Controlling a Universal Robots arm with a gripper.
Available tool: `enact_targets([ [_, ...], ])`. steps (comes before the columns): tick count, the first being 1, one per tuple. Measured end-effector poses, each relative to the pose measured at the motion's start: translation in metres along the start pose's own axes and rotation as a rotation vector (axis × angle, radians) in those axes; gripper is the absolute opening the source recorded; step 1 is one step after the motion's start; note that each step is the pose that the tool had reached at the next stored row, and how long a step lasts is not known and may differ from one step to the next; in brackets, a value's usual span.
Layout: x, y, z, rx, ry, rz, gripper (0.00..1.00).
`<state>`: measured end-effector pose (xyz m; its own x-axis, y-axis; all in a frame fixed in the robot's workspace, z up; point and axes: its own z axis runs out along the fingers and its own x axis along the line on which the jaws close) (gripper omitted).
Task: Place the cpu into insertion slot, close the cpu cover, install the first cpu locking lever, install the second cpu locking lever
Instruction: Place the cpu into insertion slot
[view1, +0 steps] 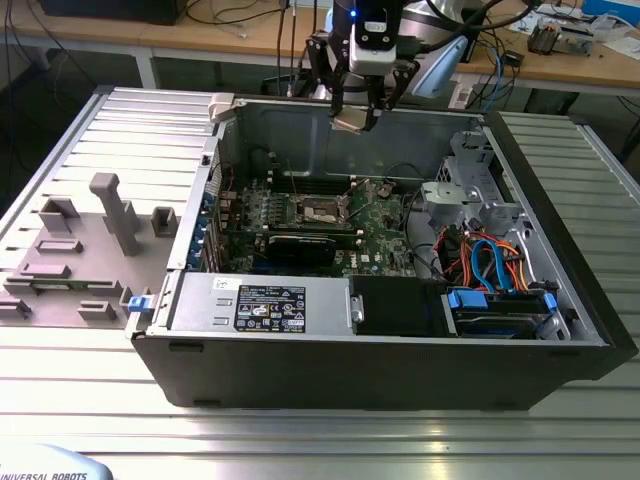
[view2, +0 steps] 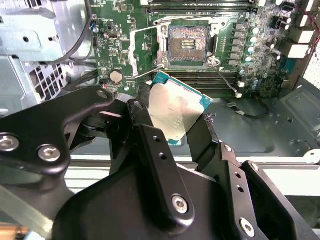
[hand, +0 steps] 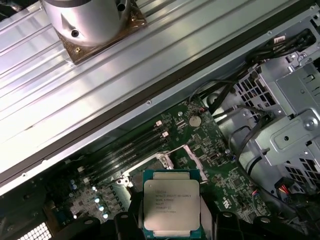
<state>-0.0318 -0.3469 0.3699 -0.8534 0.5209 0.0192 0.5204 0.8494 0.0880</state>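
Status: step one of four is in hand, and none is finished. My gripper (view2: 175, 122) carries the cpu (view2: 177, 111), a small flat square chip with a dull silver metal top and a blue-green rim. My black fingers (view2: 145, 125) pinch it by two opposite edges, so the chip sits between the tips.

In the exterior view I hang over the far wall of the open black computer case (view1: 380, 370). The green circuit board (view1: 385, 235) is well below my tips.

Insertion slot (view2: 189, 44), a square socket with a dark centre and a silver metal rim, lies beyond my fingertips and well apart from the chip. It is bare, with nothing seated in it.

Cpu cover (view2: 147, 50), a thin silver metal frame, seems swung back just beside the socket, though I cannot be sure of its angle. Locking levers (view2: 225, 79), thin steel wires by the socket's corners, look unlatched to me.

Left to do, by my judgement: seat the chip, close the cover, fasten both levers.

Orientation of the chip:
- The silver top faces back toward my wrist and the underside faces the board.
- It is nearly square. In the first wrist view the slightly longer side seems to run along my fingers, with the shorter span across the pinch.
- In both wrist views its edges sit turned relative to the socket's edges, so it is not yet squared to the slot.
- In the exterior view it looks a little tilted, and I cannot settle by how much.
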Motion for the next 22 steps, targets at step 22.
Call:
enact_targets([
  [22, 0.0000, 0.0000, 0.0002, -0.0022, -0.0099, 0.112, 0.54],
])
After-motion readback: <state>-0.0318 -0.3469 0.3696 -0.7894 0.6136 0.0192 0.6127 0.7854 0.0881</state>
